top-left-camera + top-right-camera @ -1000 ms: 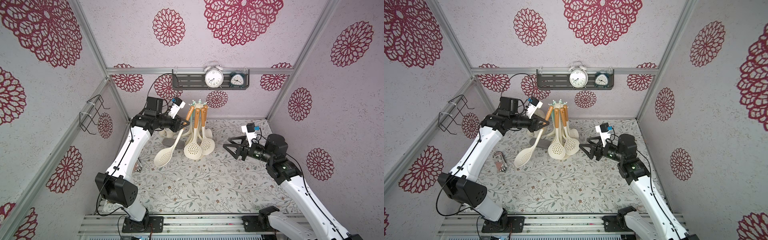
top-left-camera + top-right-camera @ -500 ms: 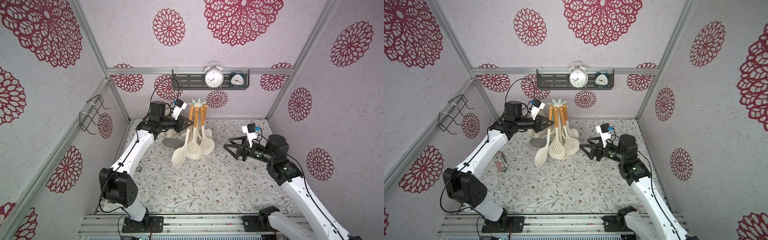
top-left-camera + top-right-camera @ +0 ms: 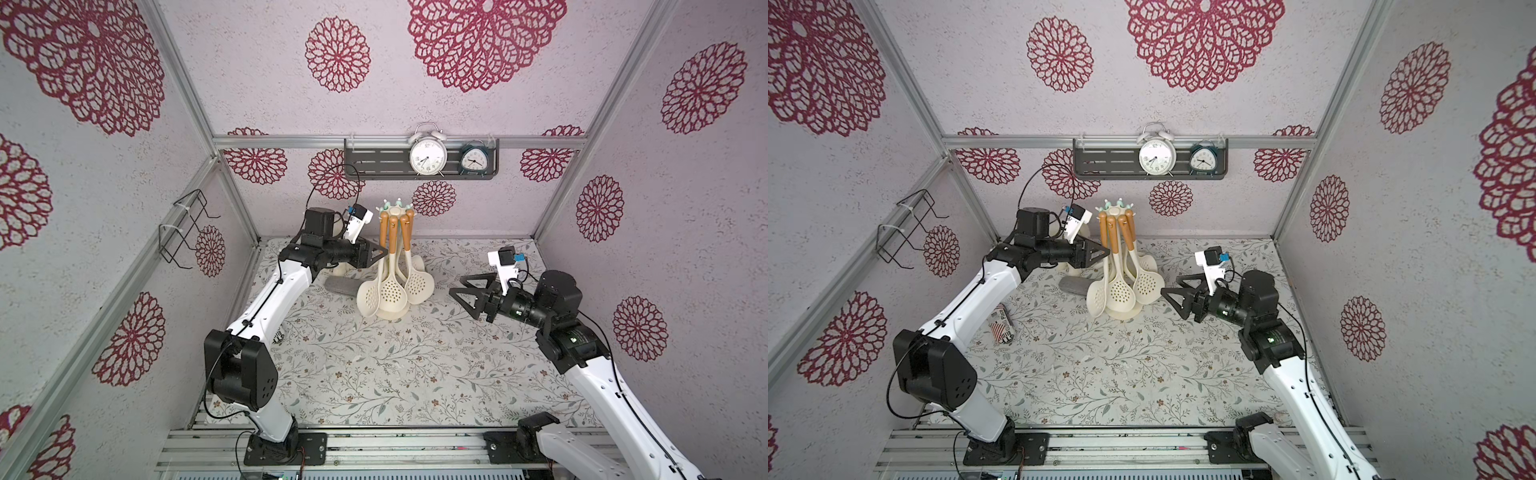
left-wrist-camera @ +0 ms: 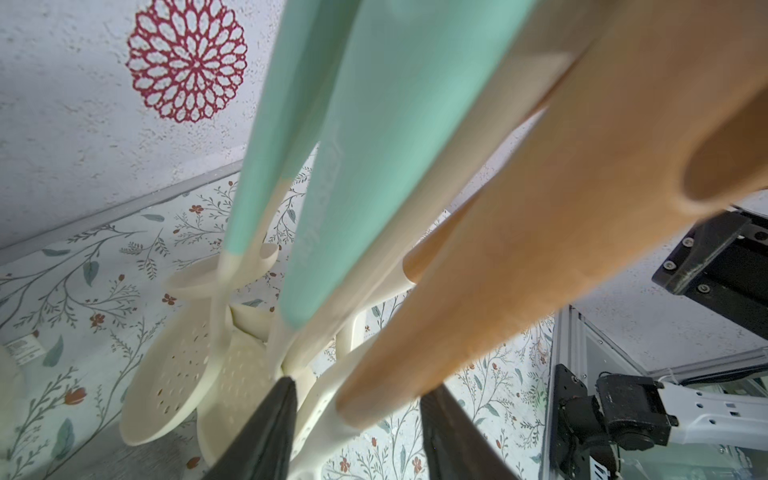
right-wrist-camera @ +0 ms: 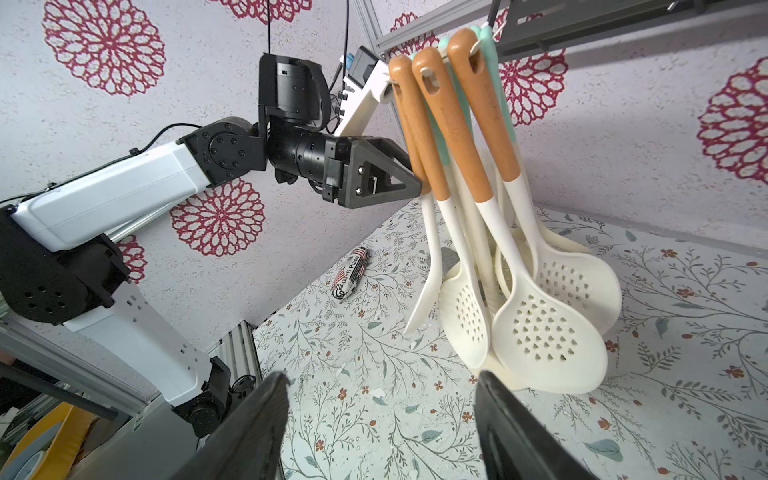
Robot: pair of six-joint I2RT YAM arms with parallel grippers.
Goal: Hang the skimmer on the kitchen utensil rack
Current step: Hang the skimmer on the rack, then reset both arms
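The kitchen utensil rack stands at the back of the table, a cream pole with a hook crown and several utensils hanging. The skimmer, orange handle and cream perforated head, hangs at the crown's left side beside two like ones. My left gripper is open, its fingers either side of that handle with gaps showing. My right gripper hovers open and empty right of the rack.
A striped packet lies near the left arm. A grey object lies left of the rack's base. A dark shelf with two clocks hangs on the back wall. A black wire rack is on the left wall.
My left gripper carried the skimmer rightwards to the rack's crown; the skimmer swung from slanted to hanging upright among the others. The left jaws have opened. The right arm stayed still.
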